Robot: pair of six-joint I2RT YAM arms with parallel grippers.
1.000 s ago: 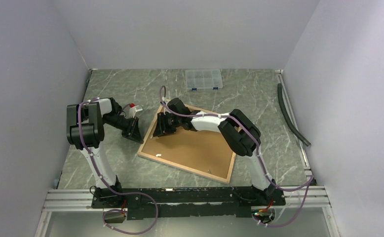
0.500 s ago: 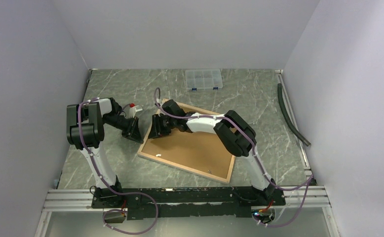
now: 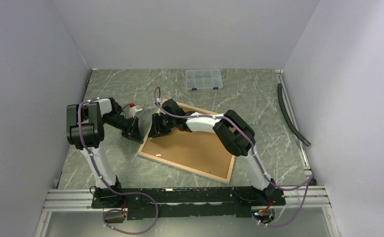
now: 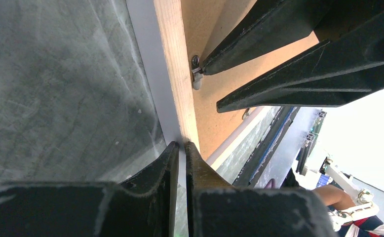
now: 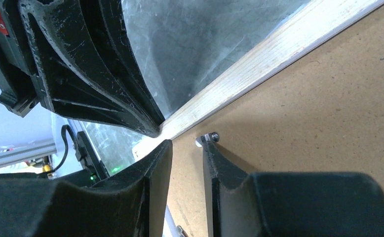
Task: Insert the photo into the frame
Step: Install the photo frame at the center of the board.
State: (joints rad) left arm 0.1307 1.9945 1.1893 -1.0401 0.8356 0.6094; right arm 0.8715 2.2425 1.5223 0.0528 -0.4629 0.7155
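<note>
Frame point(image 3: 182, 168), lying back-up on the green-grey marbled table point(image 3: 259, 98), at the centre of the top view and set askew to the table's edges. On this side its narrow border is light, straight-grained wood. The left wrist view shows a pale grey-white outer face along the edge. Inside the border sits a brown fibreboard backing board point(image 3: 192, 148), matt and plain. Small metal tabs stand along its margin, and one tab point(image 5: 209, 137) lies close to the left-hand border.

A small red-and-white part point(image 3: 135, 107) sits on the left wrist; any lettering on it is too small to tell.

The left gripper point(image 3: 133, 132), left of centre in the top view, meets the frame's left-hand edge from outside. Its jaws are almost together, with only a thin slit between them, and the tips are at the border's outer face. Whether they pinch that edge cannot be told.

The right gripper point(image 3: 156, 129) extends from the right across the board to the same edge. Its jaws stand partly apart with nothing held between them. One fingertip point(image 5: 160, 158) is at the inner side of the wood border and the other touches the tab. Only the border separates the two grippers.

A clear plastic compartment box point(image 3: 204, 79) lies at upper centre, well apart from the frame. A black hose point(image 3: 291, 116) runs along the right side.
</note>
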